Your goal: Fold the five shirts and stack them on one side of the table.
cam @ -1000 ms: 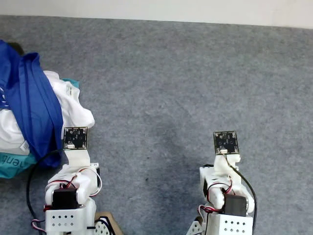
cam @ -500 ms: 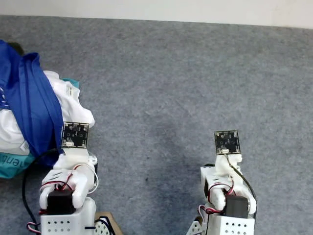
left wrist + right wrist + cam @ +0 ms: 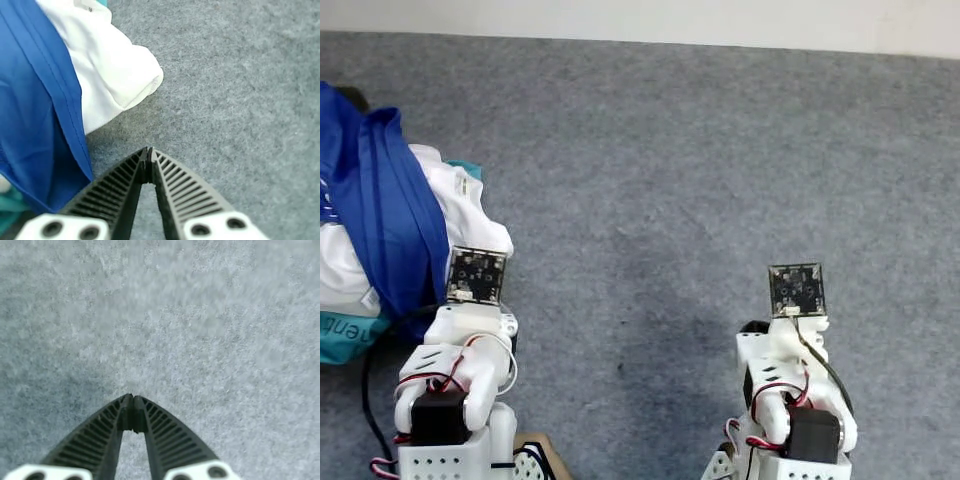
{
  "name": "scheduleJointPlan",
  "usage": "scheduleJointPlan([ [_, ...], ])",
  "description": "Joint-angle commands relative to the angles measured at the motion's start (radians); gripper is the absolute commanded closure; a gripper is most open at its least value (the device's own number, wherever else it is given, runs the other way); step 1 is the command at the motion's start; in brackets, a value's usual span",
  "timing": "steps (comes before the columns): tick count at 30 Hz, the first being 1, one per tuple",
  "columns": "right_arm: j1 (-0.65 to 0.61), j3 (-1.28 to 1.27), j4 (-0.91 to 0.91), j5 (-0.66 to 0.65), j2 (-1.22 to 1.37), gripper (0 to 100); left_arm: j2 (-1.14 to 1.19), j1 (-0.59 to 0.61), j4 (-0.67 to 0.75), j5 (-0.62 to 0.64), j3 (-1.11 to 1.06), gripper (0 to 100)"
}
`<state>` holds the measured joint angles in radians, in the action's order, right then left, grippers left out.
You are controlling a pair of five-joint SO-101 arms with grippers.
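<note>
A heap of shirts lies at the table's left edge: a blue shirt [image 3: 382, 215] draped over a white shirt [image 3: 460, 215], with a teal one [image 3: 345, 335] underneath. My left gripper [image 3: 149, 159] is shut with nothing in it, its tips over bare felt just beside the blue shirt [image 3: 35, 120] and the white shirt's sleeve [image 3: 117, 70]. The left arm [image 3: 470, 300] stands at the front left by the heap. My right gripper [image 3: 131, 405] is shut and empty over bare grey felt; the right arm [image 3: 795, 310] stands at the front right.
Grey felt table [image 3: 680, 160] stretches open across the middle and right. A pale wall strip [image 3: 640, 20] runs along the far edge. A black cable [image 3: 368, 385] loops by the left arm's base.
The left arm has risen slightly. The right arm has shifted a little to the right and up. The shirts have not moved.
</note>
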<state>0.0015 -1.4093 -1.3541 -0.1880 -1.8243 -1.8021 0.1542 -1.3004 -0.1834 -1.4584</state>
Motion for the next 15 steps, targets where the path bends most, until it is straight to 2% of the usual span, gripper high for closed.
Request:
scheduleJointPlan([
  [1,0.002,0.12,-0.008,-0.006,0.047,99.1,-0.007,0.01,0.017,-0.091,0.045,89],
  [5,-0.016,0.208,-0.004,-0.003,0.225,99.1,-0.01,0.002,0.003,-0.155,0.035,78],
  [10,-0.01,0.314,-0.008,-0.003,0.47,99.1,-0.015,0.01,-0.02,-0.149,-0.008,78],
  [15,-0.015,0.372,-0.001,-0.003,0.593,99.1,-0.015,0.004,-0.02,-0.02,-0.021,78],
])
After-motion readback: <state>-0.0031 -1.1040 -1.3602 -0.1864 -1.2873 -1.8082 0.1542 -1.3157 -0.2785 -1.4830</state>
